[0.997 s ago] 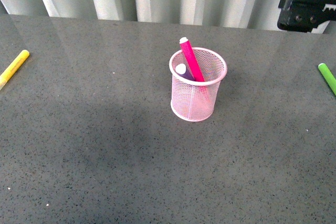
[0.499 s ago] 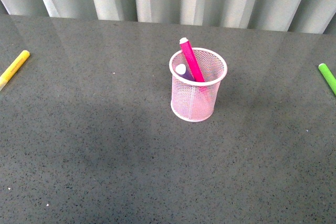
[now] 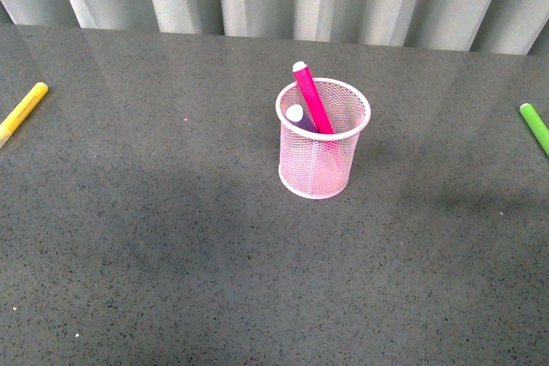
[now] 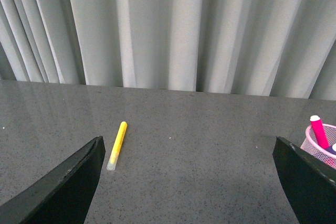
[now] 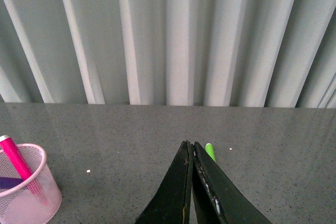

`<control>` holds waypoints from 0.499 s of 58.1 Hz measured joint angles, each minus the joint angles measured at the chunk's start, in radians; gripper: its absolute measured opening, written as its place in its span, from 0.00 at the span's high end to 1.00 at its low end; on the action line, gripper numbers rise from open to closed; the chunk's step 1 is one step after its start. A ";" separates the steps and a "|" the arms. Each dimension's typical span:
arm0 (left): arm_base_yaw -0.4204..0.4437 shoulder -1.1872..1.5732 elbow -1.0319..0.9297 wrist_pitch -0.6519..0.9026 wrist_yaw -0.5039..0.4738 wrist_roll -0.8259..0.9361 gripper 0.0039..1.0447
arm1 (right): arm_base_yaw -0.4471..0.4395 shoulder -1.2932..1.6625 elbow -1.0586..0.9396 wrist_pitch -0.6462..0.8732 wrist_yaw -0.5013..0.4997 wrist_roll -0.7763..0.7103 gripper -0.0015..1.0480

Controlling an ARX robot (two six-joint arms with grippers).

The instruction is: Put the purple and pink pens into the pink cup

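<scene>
The pink cup [image 3: 323, 156] stands upright at the middle of the grey table. The hot pink pen [image 3: 310, 96] leans in it, its pale cap above the rim. The purple pen [image 3: 298, 117] sits beside it inside the cup; only its pale cap and a bit of its body show. The cup also shows in the left wrist view [image 4: 321, 145] and in the right wrist view [image 5: 23, 195], with both pens in it. Neither gripper shows in the front view. My left gripper [image 4: 189, 148] is open and empty above the table. My right gripper [image 5: 190, 144] is shut and empty.
A yellow marker [image 3: 23, 111] lies near the table's left edge and shows in the left wrist view [image 4: 116, 145]. A green marker [image 3: 534, 127] lies at the right edge; its tip shows behind my right gripper [image 5: 210, 151]. Pale curtains hang behind the table.
Earlier my right arm showed at the top right of the front view; it has since left that view. The cup and pens have not moved.
</scene>
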 joint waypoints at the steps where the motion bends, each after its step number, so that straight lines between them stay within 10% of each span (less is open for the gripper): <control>1: 0.000 0.000 0.000 0.000 0.000 0.000 0.06 | 0.000 -0.015 0.000 -0.011 -0.001 0.000 0.97; 29: 0.000 0.000 0.000 0.000 0.000 0.000 0.06 | -0.001 -0.325 -0.005 -0.293 -0.005 0.000 0.97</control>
